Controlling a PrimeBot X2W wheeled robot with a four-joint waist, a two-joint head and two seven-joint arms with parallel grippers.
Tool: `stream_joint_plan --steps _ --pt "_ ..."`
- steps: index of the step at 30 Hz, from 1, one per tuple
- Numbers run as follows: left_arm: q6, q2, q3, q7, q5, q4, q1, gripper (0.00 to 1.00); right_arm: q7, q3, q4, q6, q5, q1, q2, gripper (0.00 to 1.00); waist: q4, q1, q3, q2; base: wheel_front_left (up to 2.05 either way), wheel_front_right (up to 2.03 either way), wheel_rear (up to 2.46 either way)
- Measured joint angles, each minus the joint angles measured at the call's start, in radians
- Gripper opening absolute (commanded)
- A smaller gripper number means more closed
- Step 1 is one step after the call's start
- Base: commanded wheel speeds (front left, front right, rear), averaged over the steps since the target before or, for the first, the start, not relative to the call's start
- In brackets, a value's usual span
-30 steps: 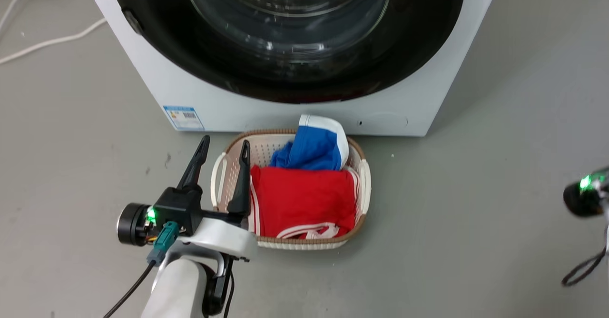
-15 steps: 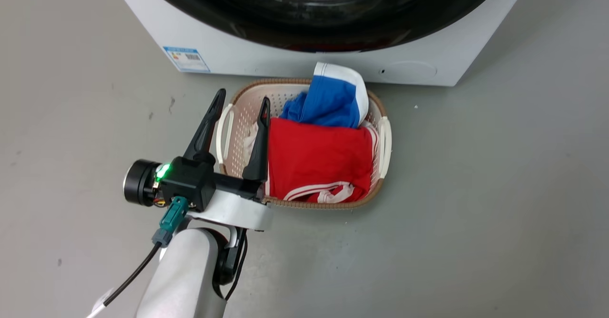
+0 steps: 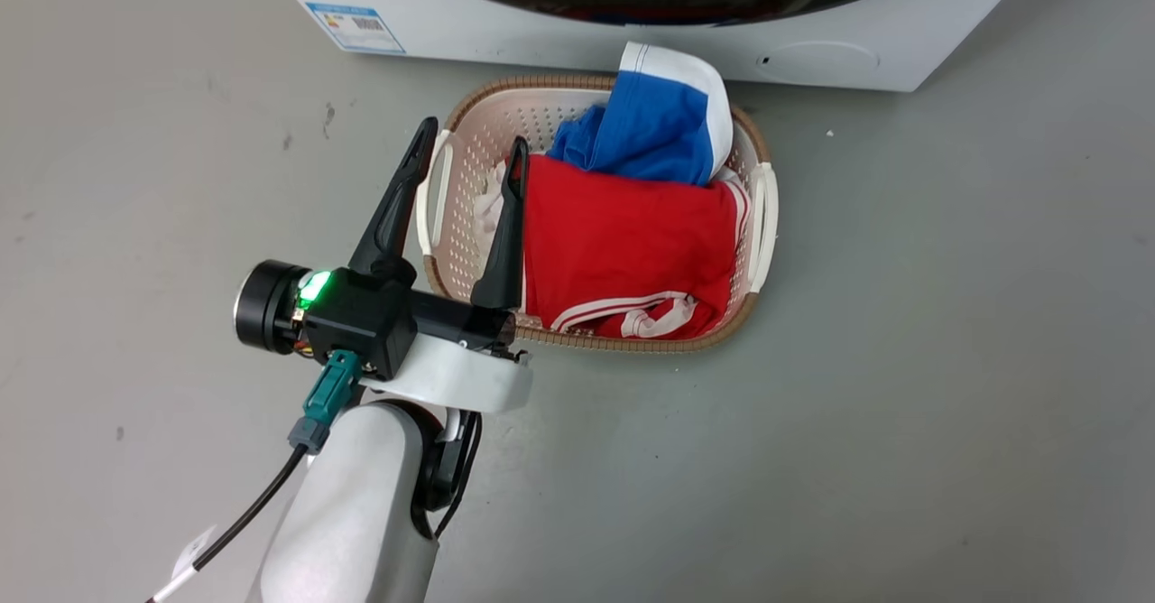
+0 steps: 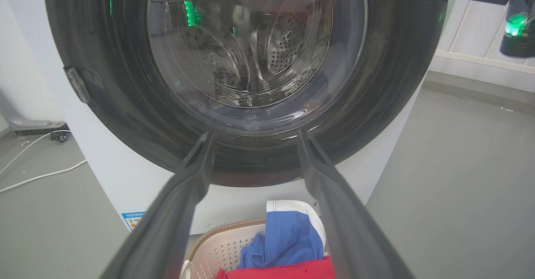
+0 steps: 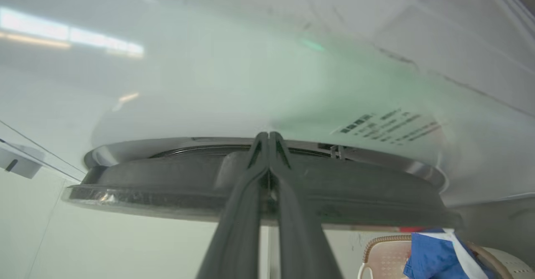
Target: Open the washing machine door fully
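Left pincer (image 3: 474,134) spread and empty, hovering above the basket's (image 3: 595,343) left rim, pointed at the door (image 4: 397,82). Right pincer (image 5: 268,135) pressed together, tips at the door's edge; contact impossible to tell. Seen from a head view tilted lower than a second ago, with the machine (image 3: 541,39) slid to the top edge: camera shift, no move of things. Leaves the door slightly ajar, not yet fully open. In the basket: red garment (image 3: 632,242), blue garment (image 3: 654,129) at the machine end, partly over it.

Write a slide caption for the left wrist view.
Open left hand faces the washing machine door, with a basket of blue and red clothes below.
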Motion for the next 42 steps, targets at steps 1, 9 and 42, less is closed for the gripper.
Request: stream_joint_plan --steps 1,9,42 --pt "0.001 0.0 -0.002 0.0 0.0 -0.003 -0.003 1.0 0.003 0.012 0.011 0.0 -0.009 -0.02 0.004 0.0 0.002 0.0 0.007 0.0 0.0 0.0 0.0" --pt "0.006 -0.001 -0.013 0.0 0.002 -0.011 -0.022 1.0 0.029 0.071 0.069 0.0 -0.024 -0.117 0.046 0.0 0.013 0.0 0.049 0.0 0.0 0.0 0.0" --pt "0.011 -0.002 -0.027 0.0 -0.022 0.066 0.045 1.0 0.282 0.235 -0.174 0.0 0.035 0.214 -0.021 0.0 -0.014 -0.0001 -0.126 0.0 0.0 0.0 0.0"
